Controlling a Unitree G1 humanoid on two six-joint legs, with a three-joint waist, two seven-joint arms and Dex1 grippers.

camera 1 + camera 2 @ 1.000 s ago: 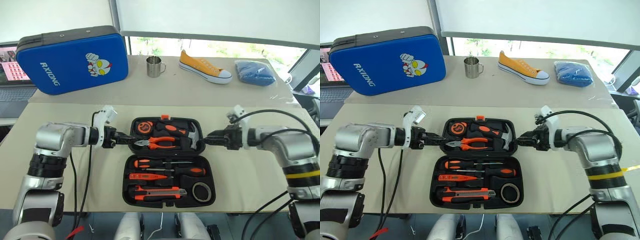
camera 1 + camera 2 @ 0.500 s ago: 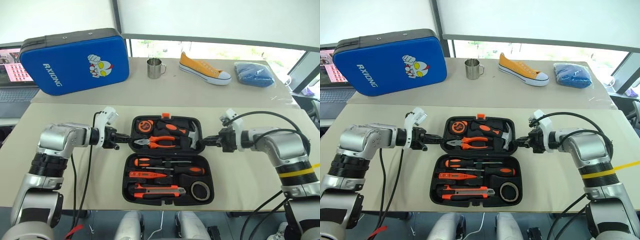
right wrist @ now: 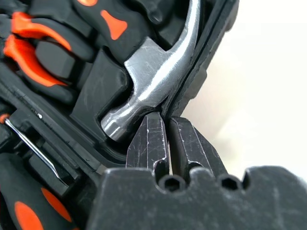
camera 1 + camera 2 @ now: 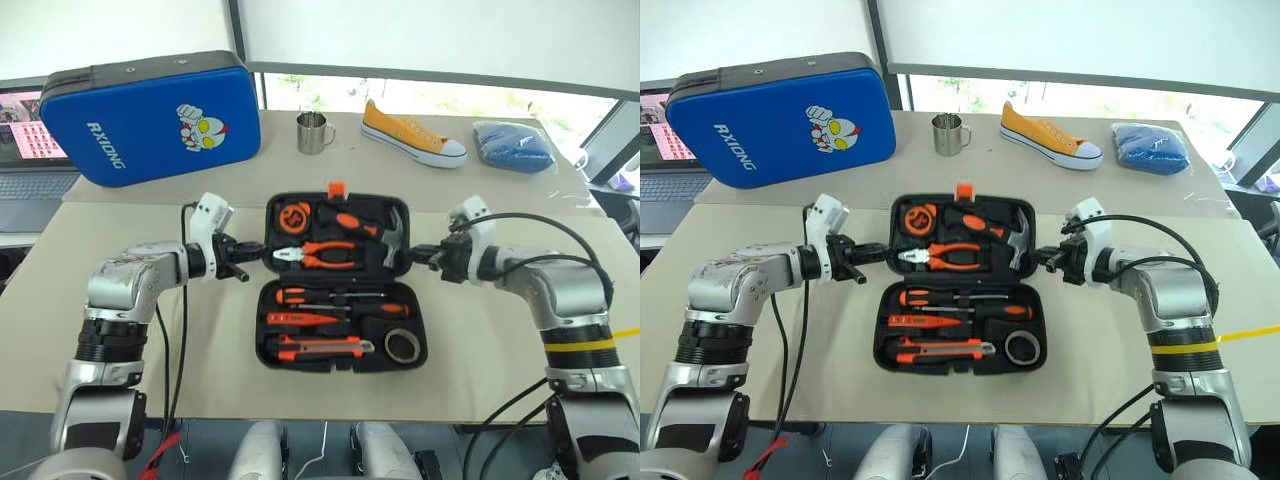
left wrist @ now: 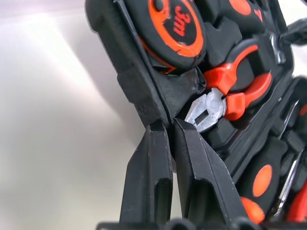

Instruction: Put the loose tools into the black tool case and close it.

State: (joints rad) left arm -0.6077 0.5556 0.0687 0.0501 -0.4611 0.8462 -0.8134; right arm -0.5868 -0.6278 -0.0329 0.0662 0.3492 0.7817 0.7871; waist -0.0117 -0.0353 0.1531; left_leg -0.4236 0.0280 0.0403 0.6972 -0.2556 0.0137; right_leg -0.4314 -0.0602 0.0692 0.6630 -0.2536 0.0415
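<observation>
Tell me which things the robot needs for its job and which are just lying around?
For the job:
black tool case
two long screwdrivers
slim orange screwdriver
utility knife
tape roll

Just lying about:
blue case
metal mug
yellow sneaker
blue cloth
laptop

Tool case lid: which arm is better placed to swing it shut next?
Neither clearly. The left gripper is shut on the lid's left rim and the right gripper on its right rim, level with each other, so both should probably fold it together.
</observation>
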